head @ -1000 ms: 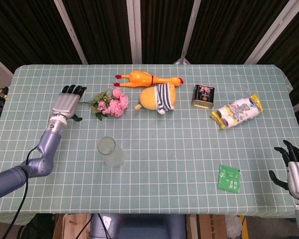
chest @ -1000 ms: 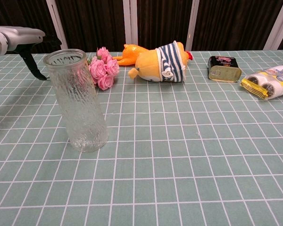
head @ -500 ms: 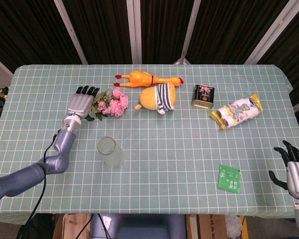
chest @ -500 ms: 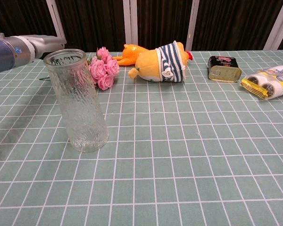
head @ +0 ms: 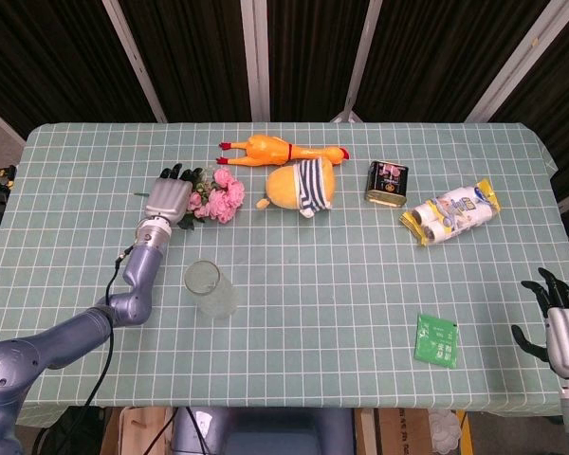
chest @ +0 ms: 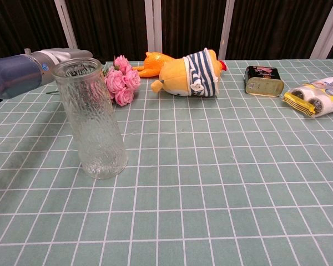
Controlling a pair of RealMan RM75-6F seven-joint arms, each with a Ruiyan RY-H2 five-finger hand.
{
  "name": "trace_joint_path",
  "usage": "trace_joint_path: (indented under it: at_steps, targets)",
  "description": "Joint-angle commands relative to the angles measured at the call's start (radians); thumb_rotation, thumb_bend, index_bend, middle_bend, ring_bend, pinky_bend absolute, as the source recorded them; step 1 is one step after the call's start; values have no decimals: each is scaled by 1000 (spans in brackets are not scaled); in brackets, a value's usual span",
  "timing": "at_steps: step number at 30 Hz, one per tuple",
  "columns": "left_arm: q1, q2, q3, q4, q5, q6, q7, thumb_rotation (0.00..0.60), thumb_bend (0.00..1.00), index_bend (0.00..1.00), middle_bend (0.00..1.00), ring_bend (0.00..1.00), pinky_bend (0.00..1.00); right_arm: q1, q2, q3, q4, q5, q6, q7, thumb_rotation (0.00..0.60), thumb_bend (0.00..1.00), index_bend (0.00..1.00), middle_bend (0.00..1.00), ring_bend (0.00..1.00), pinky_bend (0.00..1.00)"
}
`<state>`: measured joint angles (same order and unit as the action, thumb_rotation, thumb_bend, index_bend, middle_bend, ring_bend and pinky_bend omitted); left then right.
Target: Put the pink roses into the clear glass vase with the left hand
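- pink roses [head: 218,197]: lying flat at the far left of the table [head: 360,284], blooms toward the striped plush [head: 303,185], stems under the left hand.
- left hand [head: 168,196]: over the stem end, fingers extended; whether they grip cannot be told.
- clear glass vase [chest: 91,119]: upright, near the roses, nearer the robot.
- right hand [head: 559,318]: idle at the near right edge, fingers apart, empty.
- step: close on the stems, not the blooms; lift clear, enter the mouth stems first.
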<state>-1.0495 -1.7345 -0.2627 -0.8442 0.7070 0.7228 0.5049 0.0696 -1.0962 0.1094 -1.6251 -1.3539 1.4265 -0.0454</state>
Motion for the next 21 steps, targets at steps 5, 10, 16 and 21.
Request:
trace_joint_path:
  at_steps: [5, 10, 16, 21]
  targets:
    - [-19, -69, 7, 97, 38, -9, -2, 600, 386, 115, 259, 108, 182, 1, 1, -2, -2, -6, -2, 5, 600, 307, 252, 111, 132, 36]
    - [-23, -116, 12, 171, 84, 23, -9, 600, 415, 133, 271, 117, 186, 1, 3, -3, -1, -6, -4, 13, 600, 307, 252, 111, 132, 36]
    - [-21, -158, 9, 243, 100, -3, -23, 600, 461, 210, 348, 210, 262, -1, 7, -2, 0, -6, -2, 23, 600, 307, 252, 111, 132, 36]
    - [-22, -192, 17, 298, 163, 49, -63, 600, 553, 365, 526, 392, 397, -3, 10, -1, 0, -4, -2, 32, 600, 308, 252, 111, 132, 36]
